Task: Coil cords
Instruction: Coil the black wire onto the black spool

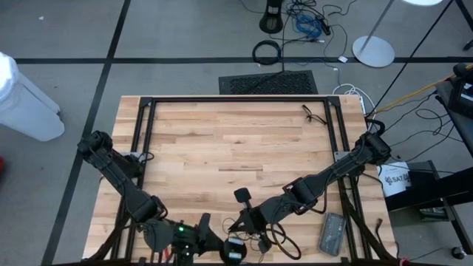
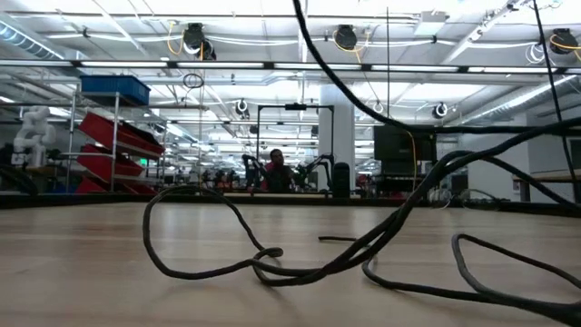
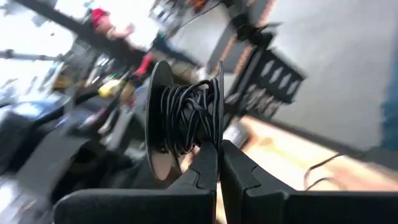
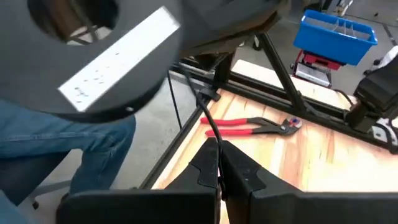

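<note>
Cord [image 3: 186, 118] wound on spool in closed left pincer [image 3: 219, 163] at table's near edge [image 1: 310, 255]; right pincer [image 4: 219, 163] closed on cord.

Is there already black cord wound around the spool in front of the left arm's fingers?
Yes, the left wrist view shows the spool wrapped with many turns of thin black cord.

Your overhead camera looks straight down on the whole pale wooden plank tabletop [image 1: 236, 148] from well above, while your low camera sits at the tabletop's surface, facing level across it into the hall beyond, very near the thin black cord [image 2: 272, 259] lying looped on the wood. Each wrist camera looks forward past its own arm's dark fingers: the left one faces a flat-sided black spool wound with black cord [image 3: 183, 118] close up, and the right one shares the tabletop with the overhead view, seen obliquely with red-handled pliers [image 4: 252, 126] nearby.
</note>
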`<state>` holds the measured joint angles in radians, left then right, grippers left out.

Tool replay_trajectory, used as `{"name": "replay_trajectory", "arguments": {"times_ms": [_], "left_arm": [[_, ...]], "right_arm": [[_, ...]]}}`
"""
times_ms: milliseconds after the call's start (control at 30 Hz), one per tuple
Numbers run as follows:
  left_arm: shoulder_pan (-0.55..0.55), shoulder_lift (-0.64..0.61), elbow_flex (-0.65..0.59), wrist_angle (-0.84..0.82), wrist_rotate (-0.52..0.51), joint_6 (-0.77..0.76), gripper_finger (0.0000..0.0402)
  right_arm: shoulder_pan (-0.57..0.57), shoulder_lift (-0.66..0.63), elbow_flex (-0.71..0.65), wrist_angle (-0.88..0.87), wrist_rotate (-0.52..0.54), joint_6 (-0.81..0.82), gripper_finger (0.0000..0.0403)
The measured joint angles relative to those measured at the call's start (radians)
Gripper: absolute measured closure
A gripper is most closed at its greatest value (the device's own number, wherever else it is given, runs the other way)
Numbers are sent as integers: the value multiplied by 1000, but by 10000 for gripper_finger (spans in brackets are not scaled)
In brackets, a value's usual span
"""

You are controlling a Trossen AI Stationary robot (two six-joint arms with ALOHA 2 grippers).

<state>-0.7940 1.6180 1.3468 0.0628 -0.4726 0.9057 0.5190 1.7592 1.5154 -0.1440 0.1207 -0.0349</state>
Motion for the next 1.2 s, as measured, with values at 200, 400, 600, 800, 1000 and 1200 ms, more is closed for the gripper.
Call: {"name": "replay_trajectory", "arguments": {"times_ms": [200, 400, 600, 800, 1000, 1200], "left_arm": [[-25, 0, 0, 10, -221, -8, 398], [-38, 0, 0, 7, -381, -38, 397], [-38, 0, 0, 2, -412, -115, 396], [-37, 0, 0, -4, -415, -175, 396], [-37, -2, 0, -40, -414, -242, 396], [-37, -4, 0, -91, -411, -321, 396]], "right_arm": [[-1, -3, 0, -30, 10, 3, 403], [-1, -40, 0, -127, 21, 59, 403], [22, -85, 0, -222, 90, 101, 403], [51, -116, 0, -262, 124, 113, 403], [79, -132, 0, -280, 129, 122, 403], [96, -148, 0, -314, 143, 137, 403]]}}
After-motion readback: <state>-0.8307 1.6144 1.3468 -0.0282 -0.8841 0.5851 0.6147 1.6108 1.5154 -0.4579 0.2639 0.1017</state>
